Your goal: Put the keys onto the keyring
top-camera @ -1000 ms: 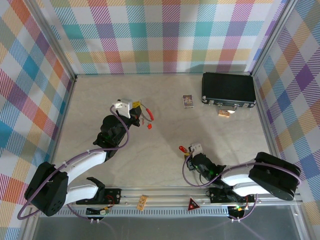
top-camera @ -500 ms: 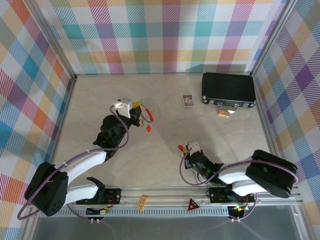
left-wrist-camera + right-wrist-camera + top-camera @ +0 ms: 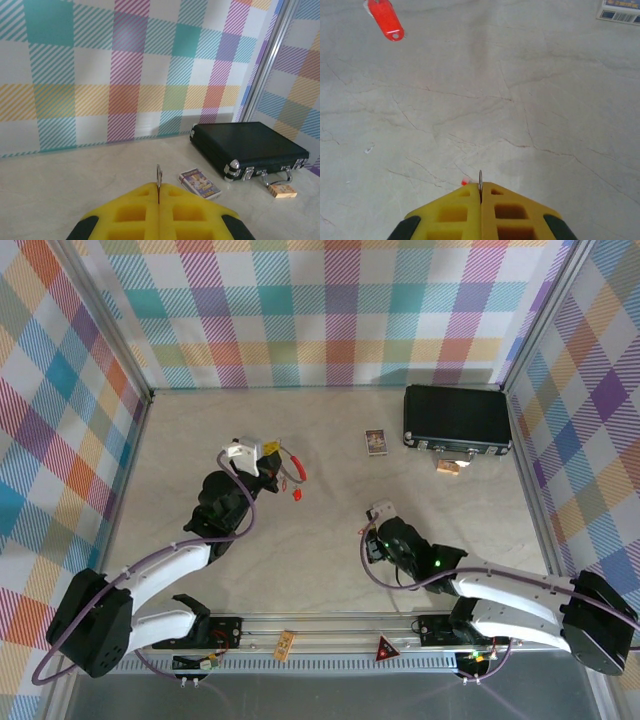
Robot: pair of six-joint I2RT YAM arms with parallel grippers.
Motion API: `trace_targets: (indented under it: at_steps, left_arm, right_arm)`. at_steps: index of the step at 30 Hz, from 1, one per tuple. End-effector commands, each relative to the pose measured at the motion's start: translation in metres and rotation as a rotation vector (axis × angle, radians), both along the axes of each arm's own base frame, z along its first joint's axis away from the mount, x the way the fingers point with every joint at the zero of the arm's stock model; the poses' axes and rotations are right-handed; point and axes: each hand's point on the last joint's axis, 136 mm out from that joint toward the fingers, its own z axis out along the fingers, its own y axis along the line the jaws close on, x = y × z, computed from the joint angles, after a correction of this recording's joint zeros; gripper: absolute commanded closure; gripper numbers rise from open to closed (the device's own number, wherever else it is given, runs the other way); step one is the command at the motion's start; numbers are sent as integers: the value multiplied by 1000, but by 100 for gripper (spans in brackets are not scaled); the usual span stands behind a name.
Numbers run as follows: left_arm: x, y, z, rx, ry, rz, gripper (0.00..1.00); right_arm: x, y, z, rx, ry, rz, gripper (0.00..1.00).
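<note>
The right gripper (image 3: 480, 192) is pressed shut on a thin metal edge with a speck of red beside it, which I judge to be a red key (image 3: 465, 182) pinched upright. The left gripper (image 3: 159, 192) is likewise closed, on the keyring (image 3: 292, 466), whose loop juts out to its right. From the right gripper the keyring lies well apart — farther up the table and leftward. A red-tagged key (image 3: 297, 495) hangs from the keyring.

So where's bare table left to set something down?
Free: far-left corner beyond the left arm; near middle between it and the right arm; right side in front of the black case. Crowded: around the left gripper, keyring and hanging key.
</note>
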Motion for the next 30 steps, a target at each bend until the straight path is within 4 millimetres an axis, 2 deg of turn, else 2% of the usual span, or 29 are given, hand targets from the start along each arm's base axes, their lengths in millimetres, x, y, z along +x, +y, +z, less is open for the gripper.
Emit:
trace_targets:
  at_steps: [1,5,9,15,19,23,27,30]
  left_arm:
    - [-5,6,27,-25,-69,17,100]
    - [-7,9,30,-26,-80,29,100]
    - [-8,12,32,-22,-85,44,100]
    - [-11,15,35,-19,-94,53,100]
    - [-12,18,38,-17,-102,62,100]
    - [-13,19,38,-17,-105,64,100]
    - [-12,17,35,-11,-97,54,100]
    - [-13,13,31,-11,-85,33,100]
  right_arm:
    - [-2,-3,1,-81,115,34,100]
    - [19,9,13,-27,241,49,100]
    - [50,28,14,-67,306,67,100]
    - [104,63,18,-82,322,64,100]
    - [133,78,12,-102,330,56,100]
    - [142,84,-5,-102,355,50,100]
    - [133,80,-26,-115,408,41,100]
    - [122,73,-32,-116,428,41,100]
